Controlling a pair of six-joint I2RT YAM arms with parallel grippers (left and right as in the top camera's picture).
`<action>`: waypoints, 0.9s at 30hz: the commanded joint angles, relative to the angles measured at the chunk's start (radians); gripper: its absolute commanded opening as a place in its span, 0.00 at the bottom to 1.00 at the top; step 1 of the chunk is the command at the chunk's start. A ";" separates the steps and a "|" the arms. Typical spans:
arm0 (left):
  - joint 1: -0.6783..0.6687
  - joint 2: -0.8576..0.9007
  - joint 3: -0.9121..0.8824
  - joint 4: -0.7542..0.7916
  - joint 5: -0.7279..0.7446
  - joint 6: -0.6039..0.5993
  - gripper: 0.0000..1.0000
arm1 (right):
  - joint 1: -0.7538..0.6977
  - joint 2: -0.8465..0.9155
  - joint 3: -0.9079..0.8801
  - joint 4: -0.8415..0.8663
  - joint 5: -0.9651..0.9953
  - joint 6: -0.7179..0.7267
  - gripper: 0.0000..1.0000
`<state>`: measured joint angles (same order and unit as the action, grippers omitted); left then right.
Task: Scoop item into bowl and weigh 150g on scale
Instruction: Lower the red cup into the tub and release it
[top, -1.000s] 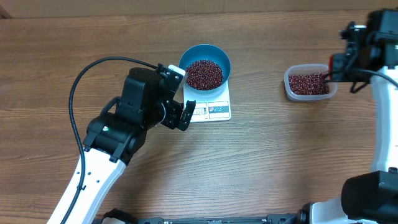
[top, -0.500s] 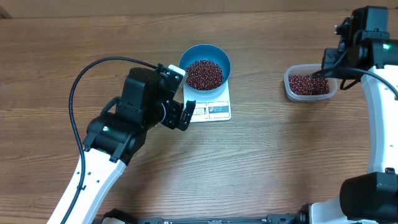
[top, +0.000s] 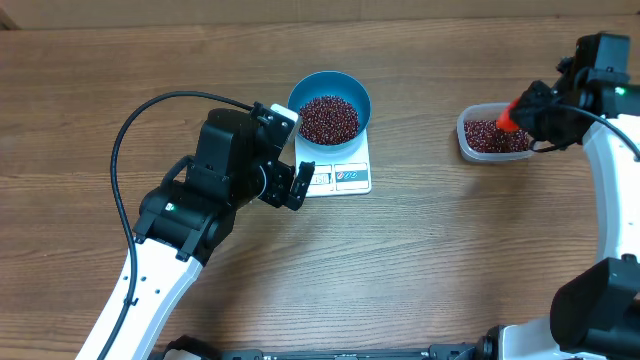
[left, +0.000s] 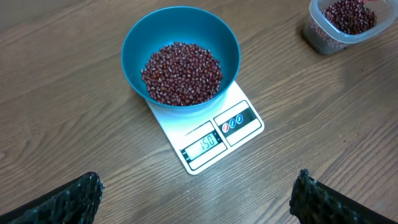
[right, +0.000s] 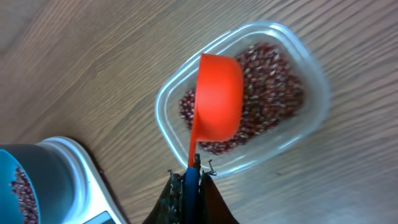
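The left claw (top: 298, 184) stood fully released and empty over the bench (top: 420, 260), just beside the scale's display end. The right claw (right: 189, 180) was clenched on the thin handle of one orange scoop (right: 217, 99).

Count:
- Two arms and two claws.
- One blue bowl (left: 134, 50).
- One white scale (left: 245, 132).
- One clear plastic tub (right: 163, 118).
- One scoop.
- Two lots of beans, too many to count singly.
- Two black cables (top: 130, 130), one looped off each arm.

Position:
- The bowl sat on the far end of the scale.
- One heap of beans (left: 181, 71) filled the bowl's bottom.
- The scale's display appeared to read 150.
- The second lot of beans (right: 273, 93) lay in the tub, well apart from the scale on the right side.
- The scoop was over the tub, its rounded back toward the wrist camera.

Hidden or unclear:
- The scoop's inside was not visible, so any load could not be told.
- Whether the scoop touched the beans could not be told.
- The bowl covered the scale's far end.
- In the left wrist view only the two dark fingertips showed at the bottom corners, and the top edge cut off the tub.
- In the right wrist view the lower left corner cut off the bowl and scale.
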<state>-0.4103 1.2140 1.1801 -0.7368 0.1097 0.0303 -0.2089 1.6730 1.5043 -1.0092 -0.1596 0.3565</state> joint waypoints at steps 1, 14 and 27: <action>0.004 0.009 0.000 0.000 0.014 0.019 1.00 | -0.003 -0.021 -0.054 0.044 -0.045 0.067 0.04; 0.004 0.009 0.000 0.000 0.014 0.019 1.00 | -0.003 -0.019 -0.138 0.091 -0.039 0.085 0.34; 0.004 0.009 0.000 0.000 0.014 0.019 1.00 | -0.003 -0.019 -0.138 0.004 0.106 0.081 0.47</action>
<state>-0.4103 1.2171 1.1801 -0.7376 0.1097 0.0303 -0.2089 1.6730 1.3712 -0.9974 -0.1024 0.4412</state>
